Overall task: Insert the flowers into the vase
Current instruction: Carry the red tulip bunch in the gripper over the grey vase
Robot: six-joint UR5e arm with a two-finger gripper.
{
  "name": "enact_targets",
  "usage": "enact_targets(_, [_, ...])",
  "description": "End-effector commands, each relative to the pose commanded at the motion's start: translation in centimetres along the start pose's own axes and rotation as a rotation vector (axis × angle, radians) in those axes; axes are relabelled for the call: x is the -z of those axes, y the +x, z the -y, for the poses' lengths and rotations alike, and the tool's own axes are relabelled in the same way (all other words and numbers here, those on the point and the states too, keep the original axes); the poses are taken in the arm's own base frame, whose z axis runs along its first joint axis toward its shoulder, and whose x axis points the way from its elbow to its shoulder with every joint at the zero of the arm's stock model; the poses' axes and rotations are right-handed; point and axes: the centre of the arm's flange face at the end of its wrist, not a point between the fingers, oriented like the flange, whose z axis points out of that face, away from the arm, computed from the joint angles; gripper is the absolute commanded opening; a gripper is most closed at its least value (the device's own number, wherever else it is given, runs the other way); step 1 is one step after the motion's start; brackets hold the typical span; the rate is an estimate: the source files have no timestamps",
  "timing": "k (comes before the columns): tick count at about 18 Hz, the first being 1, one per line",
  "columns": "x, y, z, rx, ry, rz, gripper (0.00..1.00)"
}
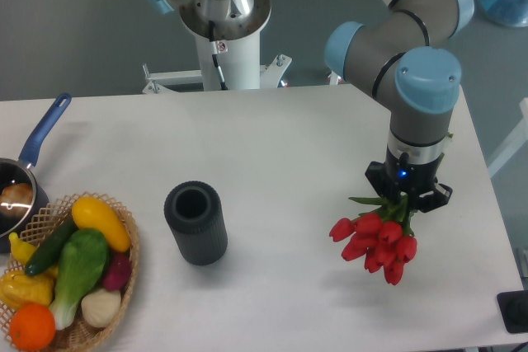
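One bunch of flowers [378,245] hangs at my pincer [404,202], near the right edge of the worktop [272,146], buds pointing down and toward the front edge. I judge the pincer closed on the green stems, though its fingertips are mostly hidden behind the leaves and the arm's wrist. One vase [196,222] stands upright well to the left of the bunch, about midway along the worktop and nearer the front edge, its round mouth open and facing up. The step in hand, as I read it, is carrying the bunch across to that mouth. To do it well I would lift first so the buds clear the worktop, then turn the wrist so the stem ends lead and the heads trail, since the bunch looks wider than the mouth and only the stems will go in. I would centre over the mouth before lowering, go down slowly, and watch that the vase does not tip or slide when the stems touch its rim. For the count: I make out roughly ten red buds, but they overlap and I cannot be sure. At the front left corner sits one wicker basket [124,286] holding about seven toy vegetables and fruit [78,265], and just behind it at the left edge one blue-handled saucepan [25,179].
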Motion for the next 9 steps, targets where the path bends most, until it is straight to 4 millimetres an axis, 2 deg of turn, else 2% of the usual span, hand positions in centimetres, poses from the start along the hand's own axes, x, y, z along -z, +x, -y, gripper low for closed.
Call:
enact_targets(3, [0.6, -0.3, 0.0, -0.019, 0.008, 0.012, 0.0])
enact_targets(6, [3.4, -0.2, 0.8, -0.021, 0.061, 0.035, 0.0])
enact_targets(9, [5.8, 1.3, 2.5, -0.032, 0.243, 0.001, 0.0])
